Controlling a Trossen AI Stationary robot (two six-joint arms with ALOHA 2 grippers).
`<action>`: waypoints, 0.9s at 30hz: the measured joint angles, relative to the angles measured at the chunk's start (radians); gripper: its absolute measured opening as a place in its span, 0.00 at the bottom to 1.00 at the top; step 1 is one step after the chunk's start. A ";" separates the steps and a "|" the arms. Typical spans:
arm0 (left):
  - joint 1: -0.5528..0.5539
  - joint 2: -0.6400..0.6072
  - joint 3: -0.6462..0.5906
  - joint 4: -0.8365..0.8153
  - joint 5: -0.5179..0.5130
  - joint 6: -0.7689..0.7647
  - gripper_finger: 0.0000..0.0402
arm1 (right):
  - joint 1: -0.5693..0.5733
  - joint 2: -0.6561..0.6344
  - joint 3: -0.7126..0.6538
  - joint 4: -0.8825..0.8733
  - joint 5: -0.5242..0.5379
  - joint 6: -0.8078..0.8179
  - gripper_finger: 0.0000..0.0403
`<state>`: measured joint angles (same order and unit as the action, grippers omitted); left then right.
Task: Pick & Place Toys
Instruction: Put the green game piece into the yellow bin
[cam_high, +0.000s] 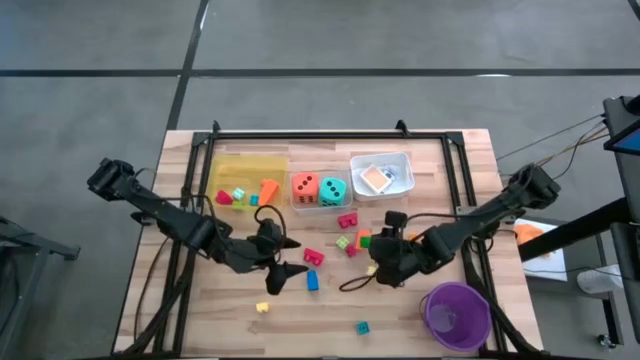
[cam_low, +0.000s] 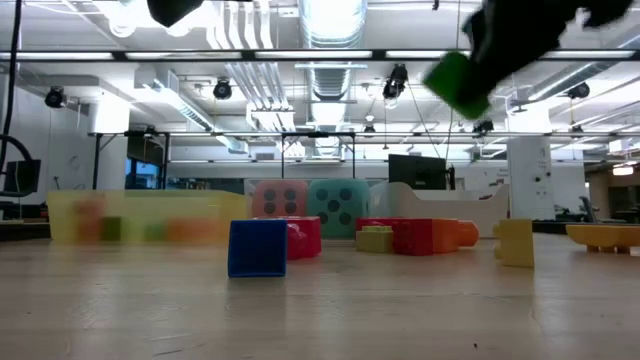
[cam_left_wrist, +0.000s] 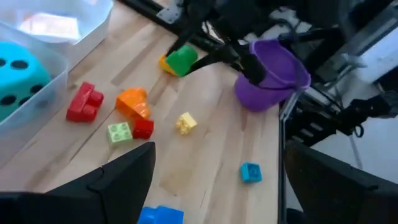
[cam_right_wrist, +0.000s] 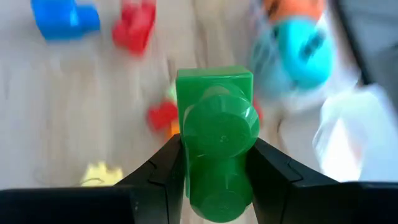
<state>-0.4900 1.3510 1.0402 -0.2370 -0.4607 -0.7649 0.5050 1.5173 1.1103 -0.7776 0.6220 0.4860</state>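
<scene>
Wooden slats make the counter (cam_high: 200, 310), and three trays stand in a row along its far edge. One yellow tray (cam_high: 247, 165) holds some small blocks, a clear tray (cam_high: 320, 205) in the middle holds an orange die (cam_high: 305, 186) and a teal die (cam_high: 333, 190), and a white tray (cam_high: 400, 160) holds a card (cam_high: 376, 178). More blocks lie loose on the middle of the counter, between the two arms: a red one (cam_high: 314, 257), a blue one (cam_high: 312, 281), a pink one (cam_high: 347, 220). Close to the near edge lie a yellow one (cam_high: 262, 308) and a small teal one (cam_high: 362, 327).

At the right side, the right hand (cam_right_wrist: 214, 168) is closed on a green block (cam_right_wrist: 216, 134), and it holds this block in the air above the counter. A purple cup (cam_high: 456, 312) stands near the right near corner, just beside this hand. The left hand (cam_high: 285, 258) hovers over the middle of the counter, near the blue block, with its fingers wide open and nothing between them.
</scene>
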 joint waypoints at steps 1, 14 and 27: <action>0.005 0.000 0.001 0.002 0.001 -0.003 0.87 | 0.007 0.000 0.019 0.009 0.031 -0.016 0.31; 0.099 0.003 0.000 0.192 -0.071 -0.155 0.87 | 0.043 0.156 0.289 0.053 0.296 -0.205 0.31; 0.100 0.044 0.007 0.226 -0.065 -0.158 0.87 | 0.008 0.297 0.527 0.049 0.350 -0.343 0.31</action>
<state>-0.3901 1.3952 1.0471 -0.0113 -0.5257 -0.9229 0.5129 1.8141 1.6376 -0.7283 0.9722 0.1427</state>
